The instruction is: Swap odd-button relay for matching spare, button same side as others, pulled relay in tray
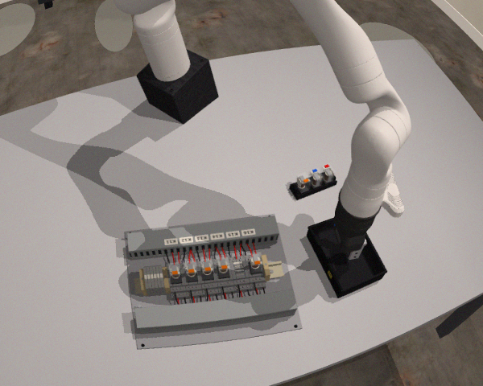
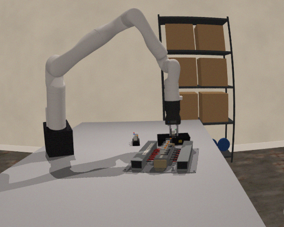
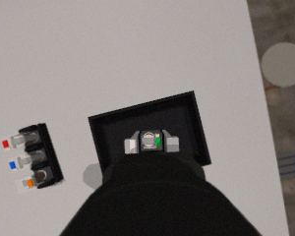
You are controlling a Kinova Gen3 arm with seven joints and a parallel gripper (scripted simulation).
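Observation:
My gripper (image 3: pixel 150 138) is shut on a relay with a green test button (image 3: pixel 157 142) and holds it low over the black tray (image 3: pixel 149 128), close to its floor. In the top view the gripper (image 1: pixel 344 259) reaches down into the tray (image 1: pixel 345 259) and hides the relay. The relay row (image 1: pixel 214 269) on the panel holds several relays with orange buttons, with one empty socket (image 1: pixel 238 265) second from the right. The spare holder (image 1: pixel 313 182) carries three spares with orange (image 3: pixel 29 183), blue (image 3: pixel 12 165) and red (image 3: pixel 5 144) buttons.
The arm's black base (image 1: pixel 177 84) stands at the table's far side. A grey wire duct (image 1: pixel 202 239) runs behind the relay row. A shelf with boxes (image 2: pixel 198 70) stands beyond the table.

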